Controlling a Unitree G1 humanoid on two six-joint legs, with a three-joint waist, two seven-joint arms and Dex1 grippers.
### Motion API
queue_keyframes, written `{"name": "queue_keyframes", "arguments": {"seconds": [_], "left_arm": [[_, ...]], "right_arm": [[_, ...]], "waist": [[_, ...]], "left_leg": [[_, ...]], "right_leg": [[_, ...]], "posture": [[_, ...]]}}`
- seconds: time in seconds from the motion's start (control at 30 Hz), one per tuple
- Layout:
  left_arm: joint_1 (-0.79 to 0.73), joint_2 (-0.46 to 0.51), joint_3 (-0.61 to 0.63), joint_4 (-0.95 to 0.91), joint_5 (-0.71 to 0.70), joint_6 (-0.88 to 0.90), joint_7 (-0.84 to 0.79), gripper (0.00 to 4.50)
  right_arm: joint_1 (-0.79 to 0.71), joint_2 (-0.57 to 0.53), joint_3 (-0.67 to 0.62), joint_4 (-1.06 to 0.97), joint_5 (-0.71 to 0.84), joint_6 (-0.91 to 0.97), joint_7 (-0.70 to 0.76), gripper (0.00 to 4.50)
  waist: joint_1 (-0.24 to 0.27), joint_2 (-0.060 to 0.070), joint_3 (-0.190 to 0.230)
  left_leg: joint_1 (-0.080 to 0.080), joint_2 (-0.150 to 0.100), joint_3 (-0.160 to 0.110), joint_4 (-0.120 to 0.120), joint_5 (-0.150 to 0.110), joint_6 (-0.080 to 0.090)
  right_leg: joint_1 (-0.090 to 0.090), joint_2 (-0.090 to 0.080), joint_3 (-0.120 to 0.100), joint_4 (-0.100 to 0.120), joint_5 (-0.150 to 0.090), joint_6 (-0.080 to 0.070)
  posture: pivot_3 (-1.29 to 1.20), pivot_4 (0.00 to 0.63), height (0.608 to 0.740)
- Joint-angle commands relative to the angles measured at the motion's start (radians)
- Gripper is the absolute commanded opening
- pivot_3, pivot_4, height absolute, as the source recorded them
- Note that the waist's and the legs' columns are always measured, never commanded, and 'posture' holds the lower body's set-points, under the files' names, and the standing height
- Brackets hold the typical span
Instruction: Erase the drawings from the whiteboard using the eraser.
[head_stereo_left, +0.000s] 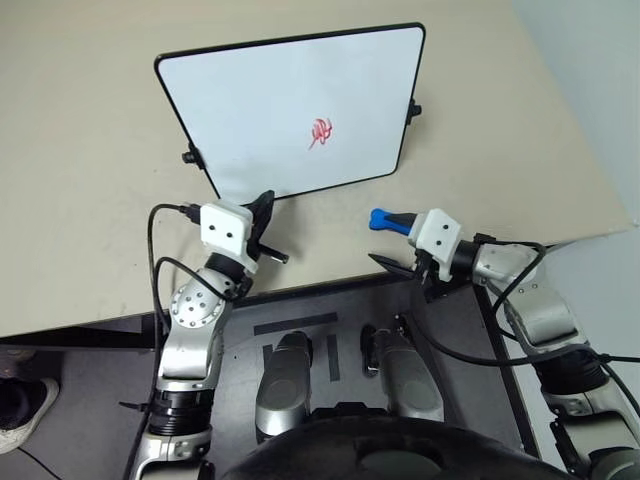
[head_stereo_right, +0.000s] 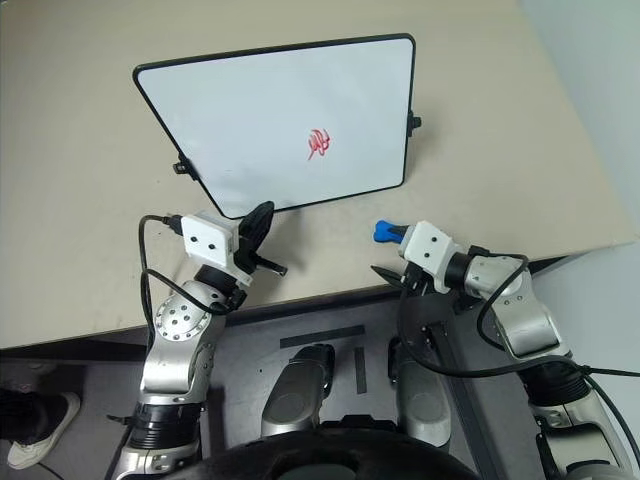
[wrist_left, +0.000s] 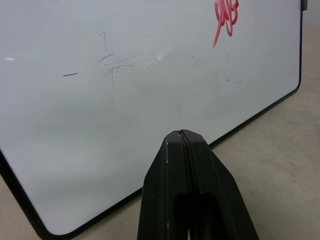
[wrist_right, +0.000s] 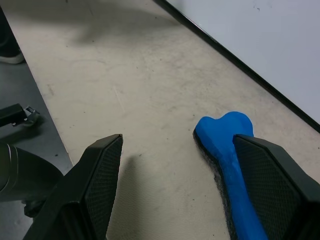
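While the right gripper (wrist_right: 175, 185) stands with jaws wide, the eraser (wrist_right: 227, 165) lies on the surface against one pad, ungripped, just off the whiteboard (head_stereo_left: 260, 100) near edge. Risk: closing off-centre pushes it away. Left gripper (wrist_left: 186, 150) jaws shut, empty, at that edge. Drawings (head_stereo_left: 320, 132) intact mid-board.

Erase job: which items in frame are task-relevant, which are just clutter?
Task-relevant:
- whiteboard
- red drawing on it, not yet erased
- blue eraser on the table, beside one finger of the open right gripper, not gripped
- left gripper, shut, at the board's near edge

Clutter:
- beige table
- faint grey marks on the board
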Motion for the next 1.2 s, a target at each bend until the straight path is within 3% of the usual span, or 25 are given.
{"name": "queue_keyframes", "arguments": {"seconds": [0.03,0.33,0.43,0.7,0.97,1.2], "left_arm": [[-0.013,-0.009,-0.008,-0.013,0.001,-0.016,0.0,0.0],[-0.007,-0.019,-0.014,-0.017,0.005,-0.02,0.011,0.0],[-0.005,-0.019,-0.012,-0.017,0.005,-0.021,0.012,0.0],[-0.028,-0.021,-0.013,0.003,0.006,-0.026,0.011,0.0],[-0.046,-0.018,-0.012,0.02,0.003,-0.033,0.005,0.0],[-0.054,-0.018,-0.013,0.028,0.003,-0.036,0.004,0.0]], "right_arm": [[-0.017,-0.006,-0.02,0.006,-0.002,-0.016,-0.003,3.71],[-0.027,-0.009,-0.03,0.033,0.0,-0.002,-0.008,3.71],[-0.032,-0.011,-0.03,0.043,-0.017,-0.001,-0.022,2.87],[-0.056,-0.007,-0.032,0.086,-0.058,-0.029,-0.053,0.09],[-0.082,0.001,-0.029,0.066,-0.075,-0.083,-0.054,0.04],[-0.247,0.054,0.018,0.031,-0.118,-0.23,-0.048,0.04]], "waist": [[0.0,0.0,0.0],[0.0,0.0,0.0],[0.0,0.0,0.0],[0.001,0.0,0.0],[0.001,0.0,0.0],[-0.007,0.0,0.0]], "left_leg": [[0.0,0.0,0.0,0.0,0.0,0.0],[0.0,0.0,0.0,0.001,-0.002,0.001],[0.0,0.0,0.0,0.001,-0.002,0.001],[0.001,0.0,0.0,0.001,-0.002,0.001],[0.001,0.0,0.0,0.002,-0.001,0.001],[0.001,0.0,0.0,0.001,-0.002,0.001]], "right_leg": [[0.0,0.0,0.0,0.0,0.0,0.0],[0.0,0.0,0.001,0.0,0.0,0.001],[0.0,0.0,0.001,0.0,0.0,0.001],[0.001,0.0,0.001,0.001,0.0,0.0],[0.001,0.0,0.001,0.001,0.0,0.0],[0.0,0.001,0.001,0.001,0.001,-0.001]], "posture": [[0.0,0.15,0.74],[0.0,0.15,0.74],[0.0,0.15,0.74],[0.0,0.15,0.74],[0.0,0.15,0.74],[0.0,0.15,0.74]]}}
